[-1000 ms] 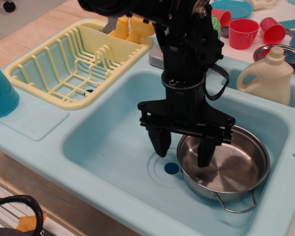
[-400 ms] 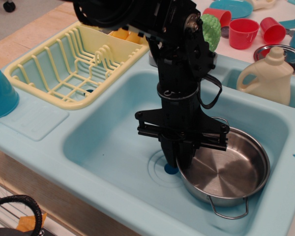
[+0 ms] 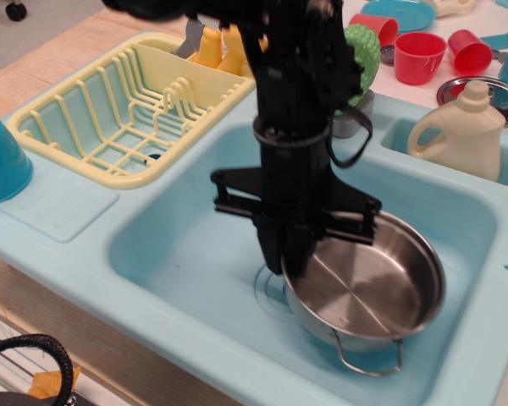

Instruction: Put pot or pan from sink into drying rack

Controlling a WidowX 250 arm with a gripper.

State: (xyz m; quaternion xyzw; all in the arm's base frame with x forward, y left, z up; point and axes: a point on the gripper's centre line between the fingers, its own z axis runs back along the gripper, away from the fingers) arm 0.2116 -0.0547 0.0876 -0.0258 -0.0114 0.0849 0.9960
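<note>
The black gripper (image 3: pixel 289 254) hangs straight down from the arm into the sink (image 3: pixel 178 245), its fingers pressed together on the near-left rim of the pan (image 3: pixel 368 288). The pan sits tilted, its gripped edge at about 9 o'clock raised off the sink floor while its far side, toward 3 o'clock, looks lower; whether that side touches the basin cannot be told. One thin wire loop handle (image 3: pixel 368 359) juts from the pan's rim at 6 o'clock, toward the camera. The pan fills the right half of the sink, and the drain is hidden beneath the gripper and pan.

The drying rack (image 3: pixel 127 110) lies at roughly 10 o'clock from the sink, just beside its upper-left corner, its ribbed slots empty of dishes and yellow utensils (image 3: pixel 216 46) standing in its end compartment. A blue bowl (image 3: pixel 0 165) rests on the surface at 9 o'clock. A cream detergent bottle (image 3: pixel 459 128) stands at 2 o'clock, with red cups (image 3: pixel 419 55) beyond it.
</note>
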